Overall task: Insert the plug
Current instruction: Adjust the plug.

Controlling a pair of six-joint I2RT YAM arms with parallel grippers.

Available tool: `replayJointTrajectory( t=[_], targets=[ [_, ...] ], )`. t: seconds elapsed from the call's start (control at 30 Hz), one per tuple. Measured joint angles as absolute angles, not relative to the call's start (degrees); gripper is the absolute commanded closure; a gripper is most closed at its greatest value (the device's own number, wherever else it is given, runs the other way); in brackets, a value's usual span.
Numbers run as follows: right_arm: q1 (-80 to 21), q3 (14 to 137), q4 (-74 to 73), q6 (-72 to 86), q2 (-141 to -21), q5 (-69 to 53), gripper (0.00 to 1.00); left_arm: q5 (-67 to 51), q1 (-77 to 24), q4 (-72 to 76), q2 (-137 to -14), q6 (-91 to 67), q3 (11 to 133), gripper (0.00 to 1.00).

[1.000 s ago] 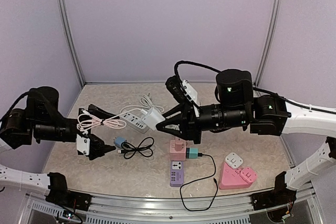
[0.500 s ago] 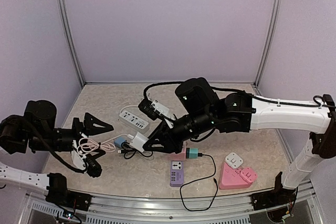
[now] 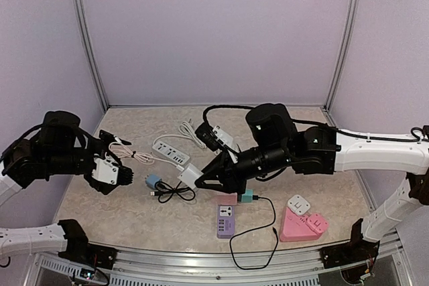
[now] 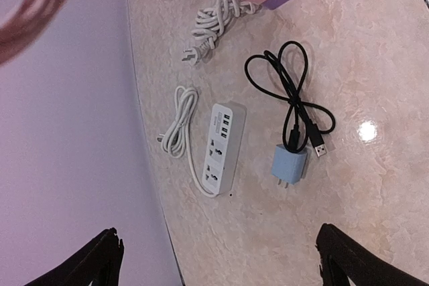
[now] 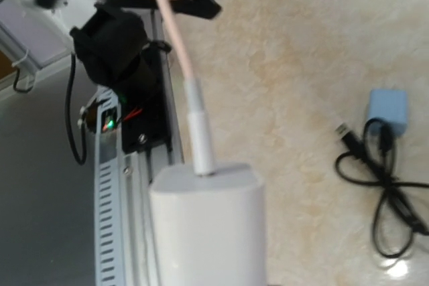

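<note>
Top external view: right hand (image 3: 203, 180) was clamped on the white plug (image 3: 188, 176) above the surface (image 3: 134, 216); left hand (image 3: 120, 173) had its fingers wide apart. White power strip (image 3: 169, 153) lay just beyond the plug to its left, and the purple strip (image 3: 226, 222) lay to its near right.

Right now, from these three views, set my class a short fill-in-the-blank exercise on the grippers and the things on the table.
The right gripper is shut on a ___ charger. The charging cable plugged into it is ___. The left gripper has its jaws ___. The black cable lies beside a ___ adapter.
Missing words: white; pink; open; blue.
</note>
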State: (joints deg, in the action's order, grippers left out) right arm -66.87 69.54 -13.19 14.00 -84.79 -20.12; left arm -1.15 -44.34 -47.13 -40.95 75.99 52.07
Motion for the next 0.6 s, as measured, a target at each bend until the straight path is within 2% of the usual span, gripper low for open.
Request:
replayJointTrajectory(
  t=[0.07,0.2,0.43,0.6],
  targets=[
    [-66.78,68.29,-12.45,13.50,-82.56,-18.96,1.00,-4.45,-39.16,-48.14,-42.13,76.38,51.86,0.01],
    [-66.70,67.16,-11.84,12.84,-78.26,-16.23,1.00,-7.57,-35.20,-48.88,-43.20,77.91,49.08,0.02],
    [-66.50,64.73,-13.10,12.84,-71.68,-8.45,1.00,-8.58,-31.46,-51.11,-44.07,82.56,42.41,0.04],
    [-66.48,64.82,-17.50,11.46,-70.91,-0.84,1.00,-12.51,-32.10,-54.59,-44.12,79.99,45.15,0.03]
  ],
)
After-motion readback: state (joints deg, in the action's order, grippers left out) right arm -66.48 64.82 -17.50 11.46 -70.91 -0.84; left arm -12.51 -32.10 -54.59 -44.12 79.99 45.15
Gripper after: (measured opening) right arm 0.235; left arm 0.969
